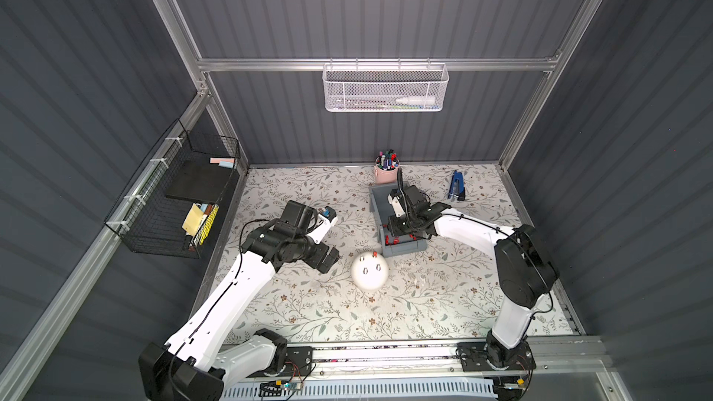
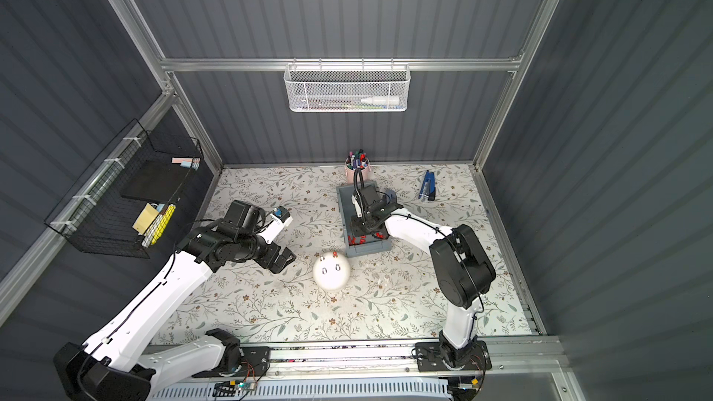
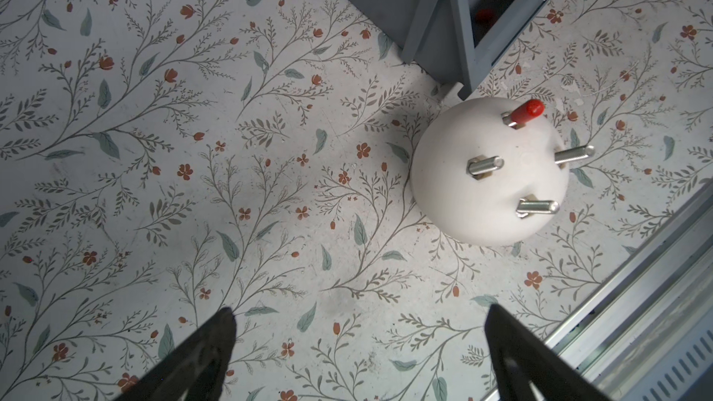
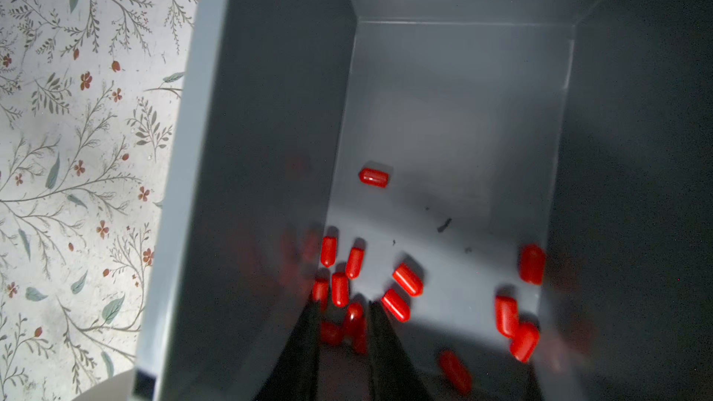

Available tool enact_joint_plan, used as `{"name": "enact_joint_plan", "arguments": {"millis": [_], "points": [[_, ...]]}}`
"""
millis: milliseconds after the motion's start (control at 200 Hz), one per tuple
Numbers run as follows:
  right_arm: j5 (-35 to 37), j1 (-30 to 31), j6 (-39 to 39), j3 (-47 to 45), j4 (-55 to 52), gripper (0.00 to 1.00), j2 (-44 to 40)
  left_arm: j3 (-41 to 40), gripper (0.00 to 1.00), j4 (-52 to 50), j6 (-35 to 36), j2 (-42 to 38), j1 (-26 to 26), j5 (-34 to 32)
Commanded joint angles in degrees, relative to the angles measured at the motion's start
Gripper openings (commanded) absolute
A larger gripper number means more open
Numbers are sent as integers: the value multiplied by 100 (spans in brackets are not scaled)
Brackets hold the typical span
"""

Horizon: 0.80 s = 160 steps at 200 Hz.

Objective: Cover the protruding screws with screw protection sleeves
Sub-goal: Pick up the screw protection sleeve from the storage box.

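Note:
The white dome (image 1: 369,273) (image 2: 332,273) (image 3: 463,206) stands mid-table. Three protruding screws are bare (image 3: 486,165) (image 3: 575,154) (image 3: 538,207); a red screw protection sleeve (image 3: 526,111) (image 1: 374,254) covers the fourth. My left gripper (image 3: 361,309) (image 1: 328,260) hovers open just left of the dome, holding nothing. My right gripper (image 4: 343,304) reaches down into the grey bin (image 1: 405,250) (image 4: 270,109), where several loose sleeves (image 4: 373,178) lie. Its jaws stand narrowly apart with two sleeves (image 4: 353,314) between them. Whether they grip one is unclear.
A pink cup of marker pens (image 1: 386,173) stands behind the bin, and a blue tool (image 1: 457,187) lies at the back right. A black wire basket (image 1: 173,194) hangs on the left wall, a white mesh basket (image 1: 386,88) on the back wall. An aluminium rail (image 1: 386,352) runs along the front.

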Motion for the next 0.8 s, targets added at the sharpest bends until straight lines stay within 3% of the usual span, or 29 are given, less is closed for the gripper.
{"name": "enact_joint_plan", "arguments": {"millis": [0, 640, 795], "points": [[-46, -46, -108, 258, 198, 24, 229, 109, 99, -133, -87, -85, 22, -74], [-628, -268, -640, 483, 886, 20, 1059, 71, 99, -75, -94, -141, 22, 4], [-672, -280, -747, 604, 899, 26, 1217, 77, 99, -81, -95, -140, 22, 29]]}}
